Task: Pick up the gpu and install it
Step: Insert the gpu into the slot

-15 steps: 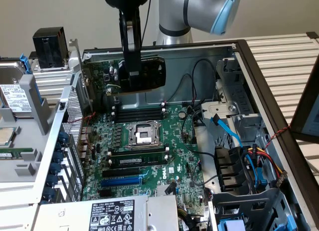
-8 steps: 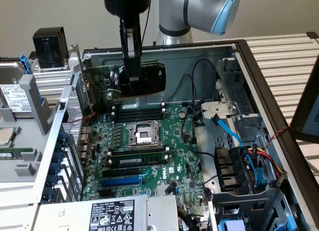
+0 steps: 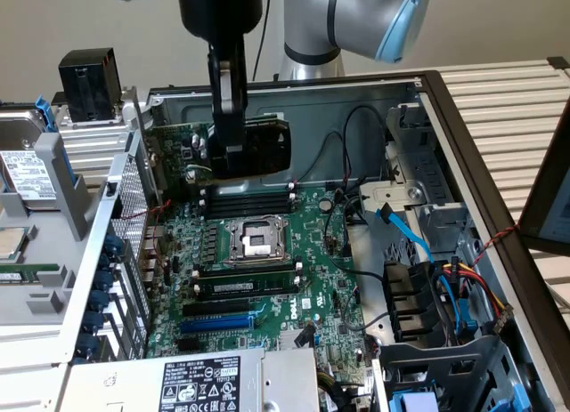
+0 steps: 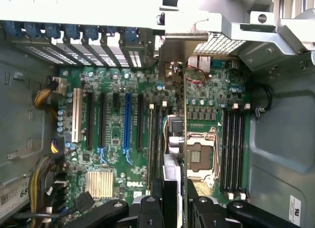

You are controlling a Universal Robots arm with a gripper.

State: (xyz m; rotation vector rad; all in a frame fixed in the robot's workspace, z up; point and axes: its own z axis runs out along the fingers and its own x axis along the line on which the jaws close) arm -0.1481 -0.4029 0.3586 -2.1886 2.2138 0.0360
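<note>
One gpu [image 3: 267, 145] sits between two fingers [image 4: 147, 211]. Below the fingers lies one motherboard [image 3: 325, 261] carrying one CPU socket [image 4: 199, 156], four dark memory slots [image 4: 233, 144] just beside it, one white expansion slot [image 4: 76, 114], one blue slot [image 4: 128, 119] and one silver heatsink [image 4: 100, 183]. One power supply [image 3: 285, 376] lies well apart from the fingers.

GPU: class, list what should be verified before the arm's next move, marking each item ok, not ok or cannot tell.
1. The gpu is clamped in the gripper: ok.
2. The gpu is clear above the motherboard: ok.
3. The blue slot is empty: ok.
4. The gpu is over the blue slot: not ok, it hangs near the CPU socket.
5. The gpu's contact edge is clean and straight: cannot tell.
</note>
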